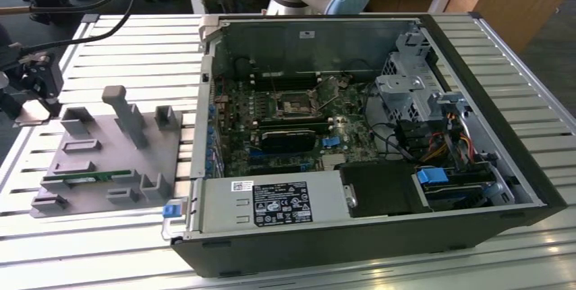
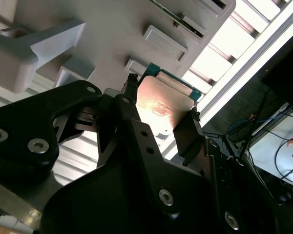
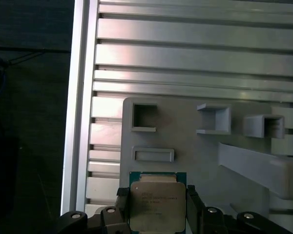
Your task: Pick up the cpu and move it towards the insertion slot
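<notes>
Jaws clamping both sides, cpu [image 3: 157,205] between them, grey fixture [image 3: 195,146] beneath

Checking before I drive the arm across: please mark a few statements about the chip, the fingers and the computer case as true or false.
1. The fingers are shut on the chip. True.
2. The chip is over the socket. False: it is over the grey plate, outside the computer case.
3. The computer case lies open, with its board showing. True.
4. The green memory stick is plugged into the board. False: it lies on the grey plate.
</notes>
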Controlling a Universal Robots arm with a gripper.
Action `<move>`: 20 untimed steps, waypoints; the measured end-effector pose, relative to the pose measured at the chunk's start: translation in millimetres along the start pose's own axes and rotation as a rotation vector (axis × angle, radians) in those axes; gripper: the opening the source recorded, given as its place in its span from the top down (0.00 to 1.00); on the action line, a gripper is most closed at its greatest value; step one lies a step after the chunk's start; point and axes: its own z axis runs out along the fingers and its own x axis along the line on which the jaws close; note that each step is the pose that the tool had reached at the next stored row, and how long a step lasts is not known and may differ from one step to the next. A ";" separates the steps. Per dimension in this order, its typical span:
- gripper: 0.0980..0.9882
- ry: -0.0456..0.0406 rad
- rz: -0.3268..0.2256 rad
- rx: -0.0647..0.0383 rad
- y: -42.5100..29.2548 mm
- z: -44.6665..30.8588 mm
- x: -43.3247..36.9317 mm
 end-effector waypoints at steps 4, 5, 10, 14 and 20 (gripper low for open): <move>0.50 0.0000 0.000 0.000 0.4 -3.2 0.0; 0.50 0.0000 0.000 0.000 0.5 -4.0 0.0; 0.50 0.0000 0.000 0.000 1.5 -13.0 0.0; 0.50 0.0000 0.000 0.000 1.9 -17.2 0.0; 0.50 -0.0001 0.000 0.000 2.6 -22.3 0.0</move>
